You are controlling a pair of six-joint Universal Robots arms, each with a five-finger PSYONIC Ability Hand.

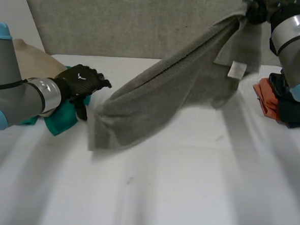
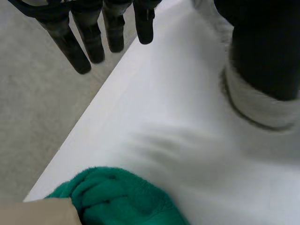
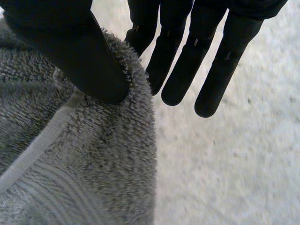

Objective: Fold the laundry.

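Grey towel (image 1: 161, 100) between green cloth (image 1: 62, 122) and orange-and-navy stack (image 1: 273, 106)

White table (image 1: 185, 196), grey felt-like panel (image 1: 120, 19) upright behind its far edge, pale wall (image 1: 8, 7) beside the panel.

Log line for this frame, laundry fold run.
right hand: pinches grey towel, raised | left hand: open, by towel's low end, over green cloth | fold: not begun

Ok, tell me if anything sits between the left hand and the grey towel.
Nothing visible does. The left hand is beside the low corner of the grey towel; the green cloth lies under the hand, not between.
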